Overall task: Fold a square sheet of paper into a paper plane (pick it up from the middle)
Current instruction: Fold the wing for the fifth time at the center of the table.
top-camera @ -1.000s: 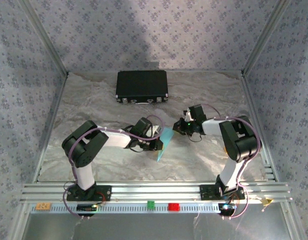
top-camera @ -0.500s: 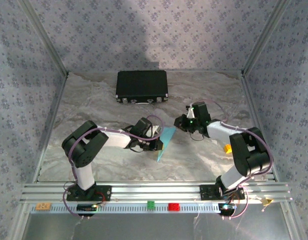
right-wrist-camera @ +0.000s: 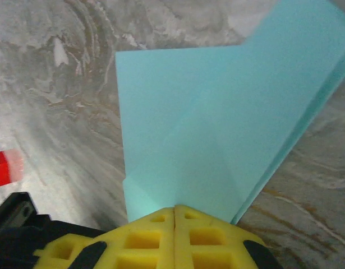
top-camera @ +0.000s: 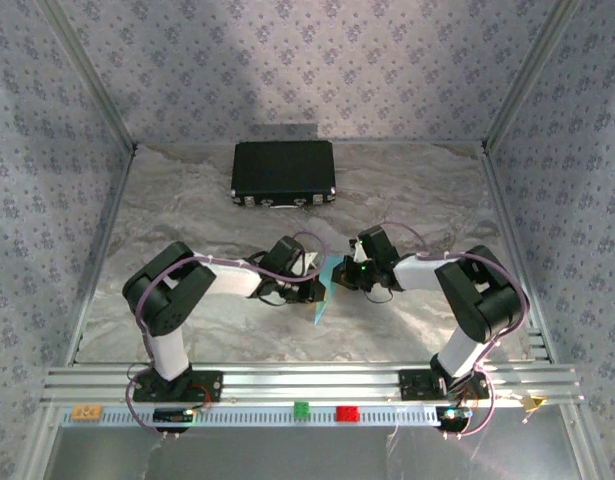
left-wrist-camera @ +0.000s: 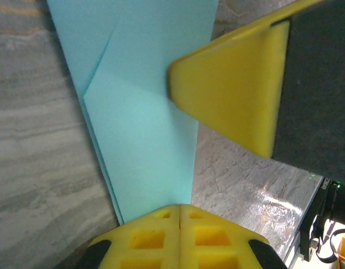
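Your left end effector (top-camera: 311,291) (left-wrist-camera: 180,208) is clamped shut on the thin light-blue creased sheet of paper (top-camera: 322,300) (left-wrist-camera: 141,112), at the middle of the grey marbled counter (top-camera: 187,210). Your right end effector (top-camera: 343,277) (right-wrist-camera: 175,210) pinches the same sheet from its opposite side. The black rectangular case (top-camera: 283,172) sits near the far edge.

1. Setting: a robotics laboratory test cell.
2. Two robot arms, the left arm (top-camera: 172,300) and the right arm (top-camera: 477,300), stand bolted to a slotted aluminium rail (top-camera: 317,380) at the near edge of the table (top-camera: 187,210).
3. Patterned walls (top-camera: 317,70) on metal frame posts (top-camera: 92,80) enclose the table on three sides.
4. A green block (top-camera: 301,408) and a red block (top-camera: 346,412) sit on the ruled front strip (top-camera: 257,415).
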Controlling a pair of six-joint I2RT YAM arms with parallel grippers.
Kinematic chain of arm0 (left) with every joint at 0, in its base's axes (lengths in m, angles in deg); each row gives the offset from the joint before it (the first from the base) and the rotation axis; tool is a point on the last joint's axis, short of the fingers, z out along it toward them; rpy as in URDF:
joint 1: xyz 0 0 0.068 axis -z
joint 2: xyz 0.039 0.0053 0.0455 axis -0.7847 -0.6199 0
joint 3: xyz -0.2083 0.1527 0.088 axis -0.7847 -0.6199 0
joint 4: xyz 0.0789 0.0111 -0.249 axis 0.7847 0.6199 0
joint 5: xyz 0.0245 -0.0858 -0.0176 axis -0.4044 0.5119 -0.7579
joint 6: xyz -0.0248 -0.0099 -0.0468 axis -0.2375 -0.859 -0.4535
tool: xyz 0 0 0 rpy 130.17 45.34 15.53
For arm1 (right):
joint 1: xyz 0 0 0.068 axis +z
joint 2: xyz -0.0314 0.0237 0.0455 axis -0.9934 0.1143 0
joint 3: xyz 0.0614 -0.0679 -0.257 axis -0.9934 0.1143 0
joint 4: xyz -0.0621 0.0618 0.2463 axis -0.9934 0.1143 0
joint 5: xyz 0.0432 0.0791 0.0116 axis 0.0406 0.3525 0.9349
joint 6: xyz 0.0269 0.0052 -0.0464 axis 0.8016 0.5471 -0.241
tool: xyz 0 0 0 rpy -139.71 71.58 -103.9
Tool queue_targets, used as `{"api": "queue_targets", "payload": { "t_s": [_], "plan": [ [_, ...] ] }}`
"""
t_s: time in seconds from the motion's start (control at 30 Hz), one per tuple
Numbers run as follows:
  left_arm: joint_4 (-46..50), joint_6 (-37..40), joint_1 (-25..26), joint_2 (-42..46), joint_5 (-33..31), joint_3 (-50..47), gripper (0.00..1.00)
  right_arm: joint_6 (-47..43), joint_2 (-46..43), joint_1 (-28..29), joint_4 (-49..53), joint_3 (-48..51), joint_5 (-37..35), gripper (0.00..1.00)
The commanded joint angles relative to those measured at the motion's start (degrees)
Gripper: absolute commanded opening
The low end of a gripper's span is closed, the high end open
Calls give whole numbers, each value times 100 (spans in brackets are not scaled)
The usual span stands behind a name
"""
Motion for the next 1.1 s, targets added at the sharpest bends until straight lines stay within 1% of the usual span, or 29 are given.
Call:
{"api": "queue_targets", "payload": {
  "t_s": [0.0,0.3,0.4,0.77,0.93,1.07],
  "plan": [
    [731,0,90,116,-42,-98,0,86,147,-59,182,89,-319,5],
    [1039,14,114,479,-61,298,1,119,160,-87,130,118,-290,3],
    [1061,-5,136,476,-25,423,2,129,169,-78,143,125,-298,3],
    [940,-66,219,-53,63,920,3,138,208,-85,139,115,-272,3],
    [1043,-30,227,-318,-77,1087,3,131,205,-88,148,132,-281,3],
    [1120,9,243,-464,-179,1041,3,133,219,-92,147,127,-273,3]
  ]
}}
